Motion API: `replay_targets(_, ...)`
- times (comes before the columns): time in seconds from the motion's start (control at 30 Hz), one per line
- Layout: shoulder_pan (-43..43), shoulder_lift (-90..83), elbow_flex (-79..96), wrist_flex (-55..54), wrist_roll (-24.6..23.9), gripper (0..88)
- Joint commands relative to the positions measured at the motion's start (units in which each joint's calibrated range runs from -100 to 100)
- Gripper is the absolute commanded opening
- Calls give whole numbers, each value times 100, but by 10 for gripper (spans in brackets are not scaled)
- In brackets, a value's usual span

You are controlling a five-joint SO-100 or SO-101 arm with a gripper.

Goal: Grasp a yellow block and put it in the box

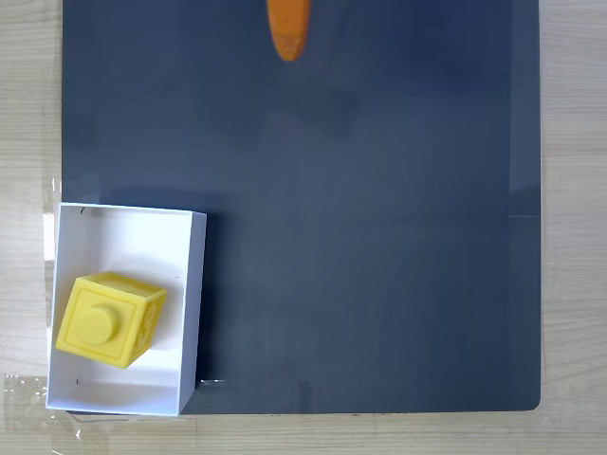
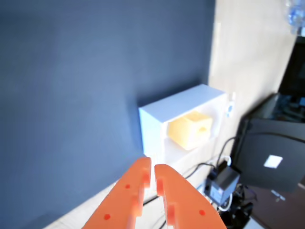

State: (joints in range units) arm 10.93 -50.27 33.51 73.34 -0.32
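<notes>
Since the yellow block [image 1: 106, 319] already sits inside the box [image 1: 194, 294], the placing step appears complete, and the step in hand is judged to be the retreat of the arm. In the fixed view the block rests on the box floor, stud up, slightly rotated against the walls and nearer the left wall as that view shows it. The gripper [image 2: 153, 167] holds nothing: in the wrist view its orange fingers [image 2: 178, 200] stand almost together, only a thin slit between the tips (effectively closed and empty). It is well apart from the box, over the dark mat [image 1: 379, 237]; the fixed view shows its orange tip at the top edge. No further grasp seems called for; the next move requires only parking the arm clear of the box.
</notes>
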Motion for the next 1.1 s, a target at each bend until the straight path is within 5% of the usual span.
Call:
replay_targets(0.0,-150,-1269,1719,13,16,11)
replay_targets(0.37,-243,-4871,5129,292,26,10)
replay_targets(1.07,-235,-4862,5807,83,26,11)
